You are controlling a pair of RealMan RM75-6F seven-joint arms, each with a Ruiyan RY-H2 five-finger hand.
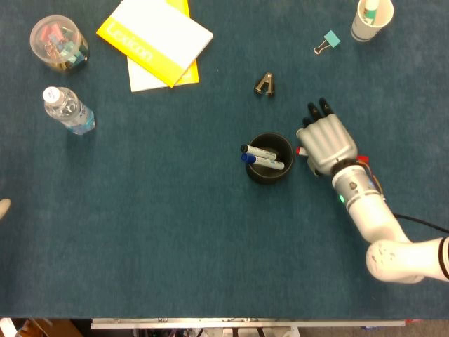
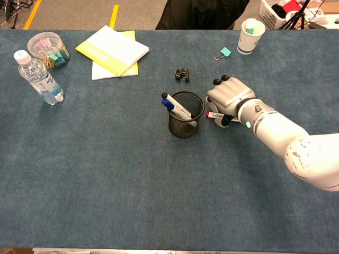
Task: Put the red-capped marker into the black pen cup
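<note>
1. Just right of the black pen cup (image 2: pixel 186 114), with its red tip poking out toward the cup wall: red-capped marker (image 2: pixel 212 114), pinned under the right hand (image 2: pixel 229 98).
2. Lying roughly left to right across the blue table (image 2: pixel 106 174), cap end farthest from the cup; barrel hidden beneath palm and wrist.
3. Curled down over the marker, fingers (image 1: pixel 317 108) close together, apparently holding it; whether lifted clear of the cloth or resting on it, impossible to tell.
4. Already standing in the cup: one black-capped and one blue-capped marker (image 2: pixel 175 106), leaning toward its left rim.
5. Nearer hand by far the right; left hand (image 1: pixel 3 208) barely a sliver at the far left edge of the head view, its state unreadable.
6. Likely next: a short lift leftward over the rim, cap end trailing.
</note>
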